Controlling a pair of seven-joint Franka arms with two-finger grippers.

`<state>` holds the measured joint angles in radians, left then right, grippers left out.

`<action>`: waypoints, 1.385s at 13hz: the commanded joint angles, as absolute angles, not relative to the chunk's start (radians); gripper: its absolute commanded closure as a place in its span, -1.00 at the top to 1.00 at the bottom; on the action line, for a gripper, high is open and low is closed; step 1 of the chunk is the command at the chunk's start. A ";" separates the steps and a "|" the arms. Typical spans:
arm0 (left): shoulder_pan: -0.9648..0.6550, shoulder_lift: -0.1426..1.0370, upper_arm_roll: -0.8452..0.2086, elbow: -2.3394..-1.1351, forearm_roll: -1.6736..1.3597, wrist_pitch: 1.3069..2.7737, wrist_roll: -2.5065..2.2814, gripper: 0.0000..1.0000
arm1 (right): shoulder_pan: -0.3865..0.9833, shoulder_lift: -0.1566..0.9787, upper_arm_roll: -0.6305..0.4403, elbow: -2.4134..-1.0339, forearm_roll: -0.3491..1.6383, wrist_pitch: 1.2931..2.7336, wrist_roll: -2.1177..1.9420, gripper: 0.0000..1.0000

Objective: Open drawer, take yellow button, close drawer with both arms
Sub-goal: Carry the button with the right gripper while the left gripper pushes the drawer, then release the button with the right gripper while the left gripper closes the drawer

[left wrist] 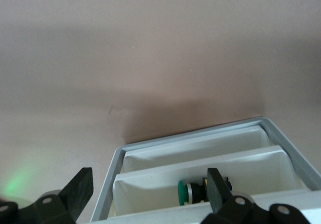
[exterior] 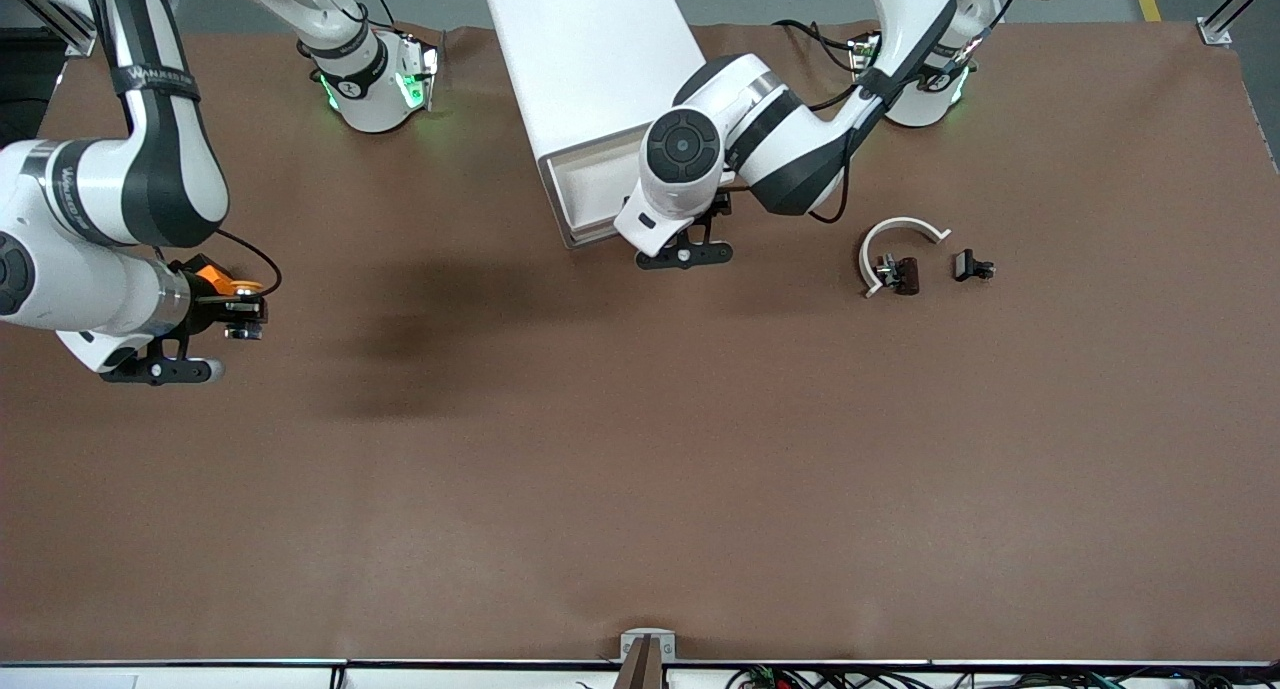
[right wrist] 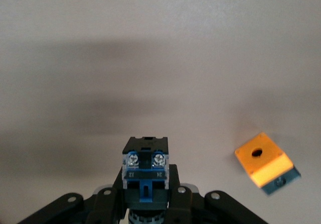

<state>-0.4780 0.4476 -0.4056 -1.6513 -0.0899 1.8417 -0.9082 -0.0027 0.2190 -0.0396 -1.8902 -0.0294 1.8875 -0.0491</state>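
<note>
The white cabinet [exterior: 590,49] stands at the robots' edge of the table, and its top drawer [exterior: 590,194] is pulled out. My left gripper [left wrist: 148,193] is open and hangs over the open drawer [left wrist: 200,166], its fingers straddling its side edge. A green-capped push-button [left wrist: 186,193] lies in the drawer next to one finger. My right gripper [right wrist: 145,196] is shut on another button [right wrist: 145,171], whose dark blue-black body with two screws points outward. In the front view its orange-yellow cap [exterior: 243,289] shows at the gripper, above the table at the right arm's end.
An orange square block with a hole [right wrist: 263,164] lies on the brown table below the right gripper. A white curved piece [exterior: 900,234] and two small dark parts [exterior: 905,274] [exterior: 972,266] lie toward the left arm's end.
</note>
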 commanded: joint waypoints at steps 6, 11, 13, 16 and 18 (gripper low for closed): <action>-0.503 0.453 -0.428 -1.678 -0.248 1.821 -0.913 1.00 | -0.147 0.282 -0.020 -2.143 -0.048 2.284 -0.130 -0.60; -0.529 0.463 -0.446 -1.684 -0.258 1.821 -0.913 1.00 | -0.166 0.439 -0.020 -2.132 -0.048 2.442 -0.149 -0.56; -0.549 0.463 -0.446 -1.690 -0.258 1.821 -0.913 1.00 | -0.166 0.456 -0.020 -2.132 -0.048 2.450 -0.149 -0.54; -0.561 0.477 -0.446 -1.687 -0.259 1.821 -0.913 1.00 | -0.166 0.462 -0.020 -2.131 -0.048 2.462 -0.149 -0.36; -0.561 0.479 -0.446 -1.686 -0.258 1.821 -0.910 1.00 | -0.166 0.462 -0.020 -2.128 -0.048 2.462 -0.149 0.55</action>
<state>-0.5447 0.4685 -0.4318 -1.6890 -0.2298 1.8266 -0.9098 -0.1463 0.4571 -0.0356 -2.1383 -0.0320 2.4590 -0.1451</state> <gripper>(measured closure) 0.000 0.595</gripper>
